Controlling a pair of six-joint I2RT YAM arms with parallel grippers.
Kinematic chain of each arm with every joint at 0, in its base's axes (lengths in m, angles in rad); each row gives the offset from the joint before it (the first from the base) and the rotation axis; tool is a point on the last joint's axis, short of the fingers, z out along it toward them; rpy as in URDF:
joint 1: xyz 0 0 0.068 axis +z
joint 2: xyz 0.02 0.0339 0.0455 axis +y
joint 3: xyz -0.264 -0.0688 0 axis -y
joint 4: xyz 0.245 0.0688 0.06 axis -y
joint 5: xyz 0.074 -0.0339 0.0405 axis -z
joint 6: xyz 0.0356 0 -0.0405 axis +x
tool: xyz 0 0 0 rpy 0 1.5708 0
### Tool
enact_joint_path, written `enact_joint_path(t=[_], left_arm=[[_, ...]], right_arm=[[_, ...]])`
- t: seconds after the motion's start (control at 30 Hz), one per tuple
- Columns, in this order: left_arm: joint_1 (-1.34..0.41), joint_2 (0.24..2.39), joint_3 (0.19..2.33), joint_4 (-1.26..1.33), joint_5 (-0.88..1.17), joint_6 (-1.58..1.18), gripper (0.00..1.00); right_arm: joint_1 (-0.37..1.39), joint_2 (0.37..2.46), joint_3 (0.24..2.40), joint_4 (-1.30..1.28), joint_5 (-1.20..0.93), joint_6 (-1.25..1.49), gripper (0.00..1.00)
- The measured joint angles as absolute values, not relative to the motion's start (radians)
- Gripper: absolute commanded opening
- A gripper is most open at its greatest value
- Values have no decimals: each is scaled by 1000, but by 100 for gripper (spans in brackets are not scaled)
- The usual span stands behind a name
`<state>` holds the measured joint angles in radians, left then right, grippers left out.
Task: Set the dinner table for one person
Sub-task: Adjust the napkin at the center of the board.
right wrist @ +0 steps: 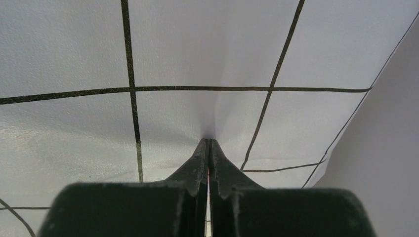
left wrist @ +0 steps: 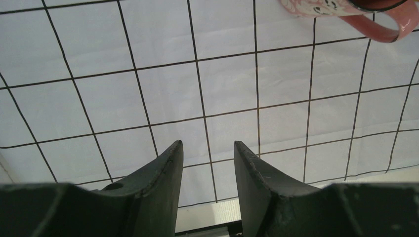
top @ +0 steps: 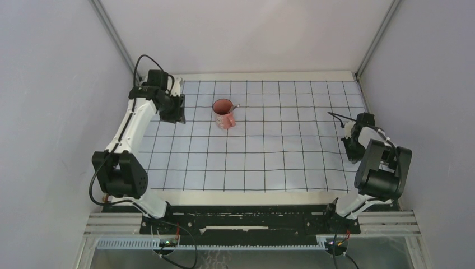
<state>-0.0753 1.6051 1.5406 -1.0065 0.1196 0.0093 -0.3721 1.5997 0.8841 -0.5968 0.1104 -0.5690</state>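
The cream-white dinner table (top: 246, 196) is mostly covered by a pale-blue black-gridded cloth (top: 280, 151). A pink patterned mug (top: 224, 114) stands on the cloth at the back, left of centre, with a metal utensil handle (top: 234, 106) sticking out of it. My left gripper (top: 177, 115) hangs open and empty just left of the mug; the left wrist view shows its jaws (left wrist: 207, 143) apart over the cloth, with the mug (left wrist: 375, 22) at the top right. My right gripper (top: 351, 153) sits at the cloth's right edge, shut (right wrist: 208, 140) on a puckered fold of cloth (right wrist: 207, 74).
Grey walls close in on the left, right and back of the table. The cloth's right edge (right wrist: 346, 133) lies close beside the right gripper. A black rail (top: 241, 218) with both arm bases runs along the near edge.
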Motion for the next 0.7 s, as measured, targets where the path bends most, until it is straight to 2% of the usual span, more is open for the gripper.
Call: enact_joint_path(t=[0.13,0.23,0.3,0.4,0.43,0.7], left_arm=[[-75,1604,1498,-999,120,10,47],[-75,1604,1475,-998,121,11,47],[-75,1604,1472,-997,120,13,47],[-75,1589,1459,-981,116,24,47],[-72,1577,1445,-972,116,26,47],[3,1515,1332,-933,204,35,46]], right_arm=[[-369,1607,896,-625,105,-551,1],[-362,1604,896,-630,91,-537,11],[-356,1591,897,-633,75,-529,14],[-347,1531,919,-646,36,-504,30],[-344,1505,933,-648,20,-493,33],[-222,1303,1067,-590,-62,-402,37]])
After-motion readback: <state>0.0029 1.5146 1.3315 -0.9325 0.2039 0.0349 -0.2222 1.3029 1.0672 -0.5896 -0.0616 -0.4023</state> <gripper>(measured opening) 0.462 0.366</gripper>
